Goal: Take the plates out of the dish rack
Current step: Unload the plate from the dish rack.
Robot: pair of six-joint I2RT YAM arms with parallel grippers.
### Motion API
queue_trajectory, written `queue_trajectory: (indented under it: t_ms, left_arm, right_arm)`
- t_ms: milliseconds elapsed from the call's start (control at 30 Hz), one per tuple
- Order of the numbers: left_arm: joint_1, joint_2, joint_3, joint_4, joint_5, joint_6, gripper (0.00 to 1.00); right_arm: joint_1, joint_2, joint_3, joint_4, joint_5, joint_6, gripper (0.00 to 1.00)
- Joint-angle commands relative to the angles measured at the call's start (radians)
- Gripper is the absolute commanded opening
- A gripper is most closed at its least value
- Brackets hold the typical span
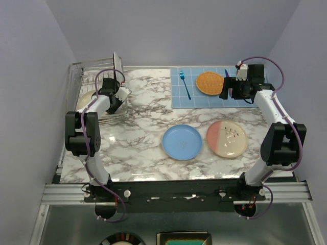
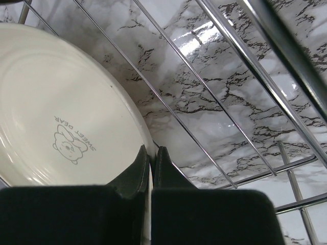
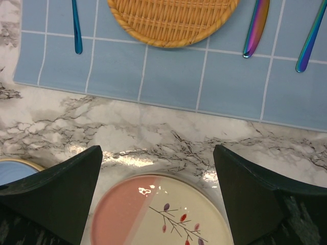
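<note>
Plain lavender walls enclose a white, grey-veined marble-patterned surface (image 1: 138, 117). At its far left corner we list a rectangular silver wire dish rack (image 1: 82, 69). Inside it a round, glazed ceramic cream plate (image 2: 56, 102) leans with its bear-printed face toward the wrist camera. The left tool (image 2: 151, 153) is closed, and a thin pale strip between its two fingers reads to us as the plate's rim pinched there. The right tool (image 3: 157, 153) stands wide apart and holds nothing. It hangs above the near edge of a blue grid-patterned mat (image 1: 204, 101), which carries an orange woven disc (image 1: 210, 83). Below it lies a round half-pink, half-cream plate (image 1: 227, 138) with a twig motif, and just beside that a round blue plate (image 1: 182, 142); both rest flat on the surface, out of the rack. We judge the cream plate stiff, fairly heavy for a rim pinch, slick with glaze and breakable. The rim is the only place within reach between the wires, and the plate should be lifted clear of them without tilting or knocking.
</note>
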Motion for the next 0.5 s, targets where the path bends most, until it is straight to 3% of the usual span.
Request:
queue_trajectory:
  t_ms: [0, 467]
  left_arm:
    - [-0.001, -0.049, -0.001, -0.063, 0.052, 0.007, 0.00]
    - [-0.011, -0.223, -0.003, -0.097, 0.107, -0.033, 0.00]
  right_arm:
    - [-0.008, 0.001, -0.013, -0.008, -0.027, -0.005, 0.98]
    - [-0.006, 0.007, -0.014, -0.008, -0.029, 0.000, 0.98]
